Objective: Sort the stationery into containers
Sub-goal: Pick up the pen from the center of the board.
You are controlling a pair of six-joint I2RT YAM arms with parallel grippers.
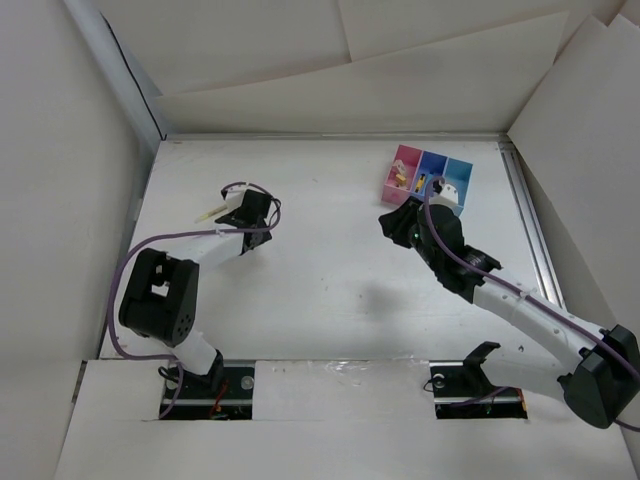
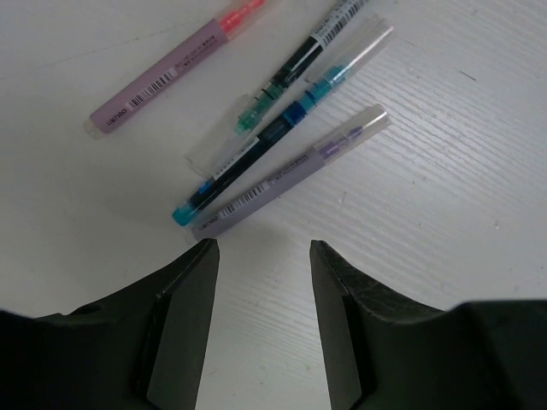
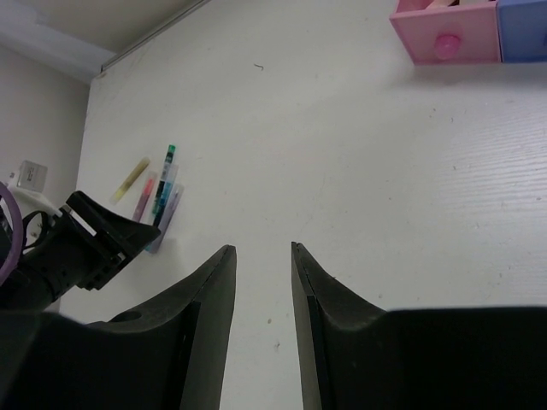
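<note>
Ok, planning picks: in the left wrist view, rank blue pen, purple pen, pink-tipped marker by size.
1. blue pen, longest.
2. purple pen and pink-tipped marker: unsure, the marker runs off frame.

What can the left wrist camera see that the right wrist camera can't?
Only the left wrist view shows the barcodes and clear caps on the pens. Only the right wrist view shows the pink bin, the blue bin, a yellow pen and the open right gripper. Both show the pens lying on the white table, with the open left gripper next to them.
</note>
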